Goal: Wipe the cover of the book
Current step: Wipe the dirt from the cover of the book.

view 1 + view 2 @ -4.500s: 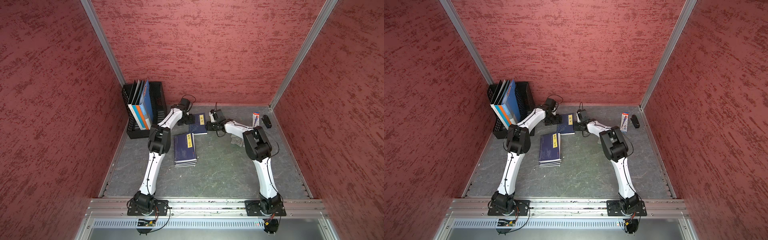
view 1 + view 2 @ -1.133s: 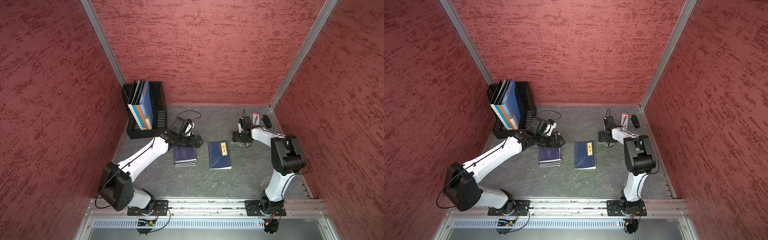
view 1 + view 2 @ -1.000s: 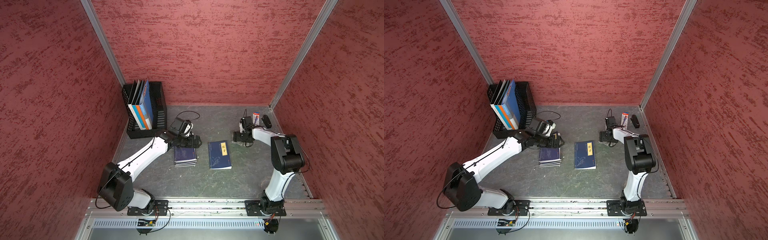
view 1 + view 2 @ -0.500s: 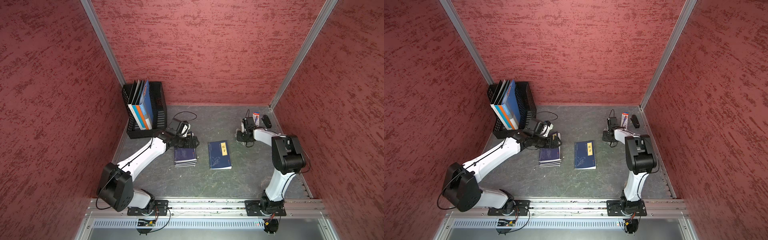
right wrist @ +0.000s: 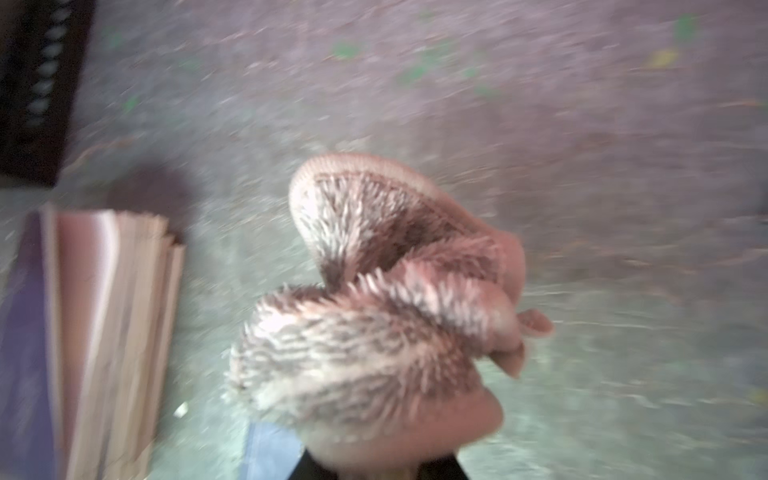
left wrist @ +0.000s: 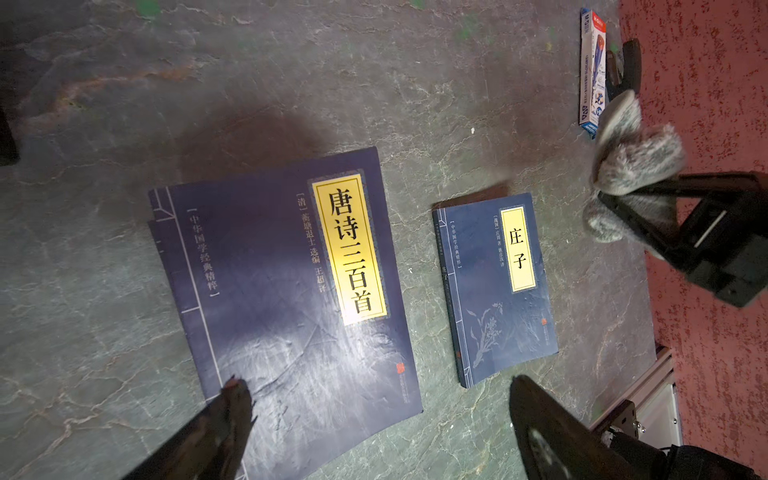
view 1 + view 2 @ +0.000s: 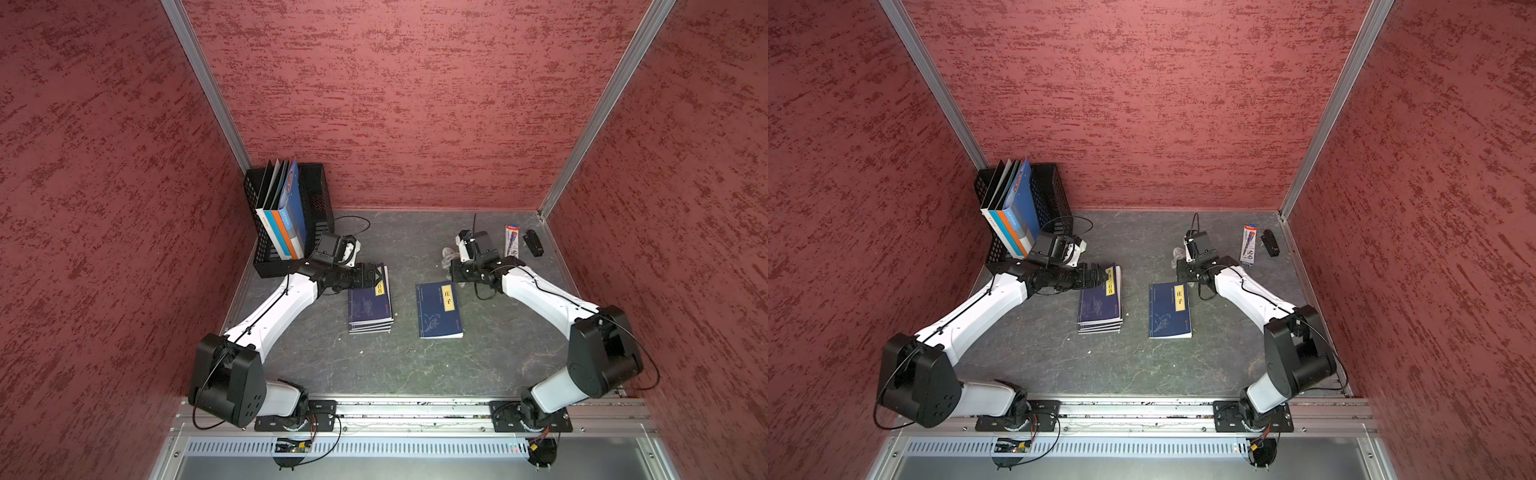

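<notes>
The book (image 7: 439,309) (image 7: 1170,309) is dark blue with a yellow title label and lies flat by itself mid-table; the left wrist view also shows the book (image 6: 498,286). My right gripper (image 7: 456,269) (image 7: 1185,269) (image 6: 611,203) hangs just beyond the book's far edge, shut on a fuzzy grey cloth (image 7: 449,254) (image 6: 631,162) (image 5: 374,311). That cloth hides the jaws in the blurred right wrist view. My left gripper (image 7: 376,276) (image 7: 1104,276) (image 6: 376,384) stands open and holds nothing, above the far end of a stack of similar blue books (image 7: 370,305) (image 6: 286,291).
A black mesh file basket (image 7: 316,195) holding upright folders stands at the back left. A boxed pen (image 7: 511,240) and a small black object (image 7: 532,243) lie at the back right. Red walls close in three sides.
My right gripper has shut on the cloth, lifted it and shifted left toward the book. The left arm has drawn back slightly over the stack, still open.
</notes>
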Robot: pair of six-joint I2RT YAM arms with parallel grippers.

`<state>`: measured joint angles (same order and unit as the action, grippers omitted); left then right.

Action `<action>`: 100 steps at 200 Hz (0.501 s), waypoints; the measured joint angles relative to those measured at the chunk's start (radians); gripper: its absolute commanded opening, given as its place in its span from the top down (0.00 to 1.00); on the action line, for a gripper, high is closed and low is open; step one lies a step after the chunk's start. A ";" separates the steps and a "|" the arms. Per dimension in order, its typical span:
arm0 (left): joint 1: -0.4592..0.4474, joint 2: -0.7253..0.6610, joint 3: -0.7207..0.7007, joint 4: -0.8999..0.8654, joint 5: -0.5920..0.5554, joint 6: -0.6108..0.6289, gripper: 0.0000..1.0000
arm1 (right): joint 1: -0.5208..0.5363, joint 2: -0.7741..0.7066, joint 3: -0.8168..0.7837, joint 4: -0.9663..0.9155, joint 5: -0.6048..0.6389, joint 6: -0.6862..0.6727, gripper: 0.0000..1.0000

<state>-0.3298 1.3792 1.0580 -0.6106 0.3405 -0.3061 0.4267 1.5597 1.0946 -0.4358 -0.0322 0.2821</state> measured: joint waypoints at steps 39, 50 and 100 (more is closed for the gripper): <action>0.003 -0.018 -0.016 0.007 0.000 -0.001 0.02 | 0.048 0.039 -0.104 0.047 -0.027 0.043 0.81; 0.004 -0.023 -0.021 0.011 -0.001 -0.001 0.02 | 0.051 0.064 -0.138 0.062 -0.032 0.056 0.81; 0.008 -0.040 -0.046 0.027 -0.006 -0.003 0.01 | 0.061 0.071 -0.258 0.162 -0.043 0.105 0.81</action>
<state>-0.3214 1.3388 1.0119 -0.5838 0.3340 -0.3096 0.4881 1.6302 0.8368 -0.2741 -0.0750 0.3870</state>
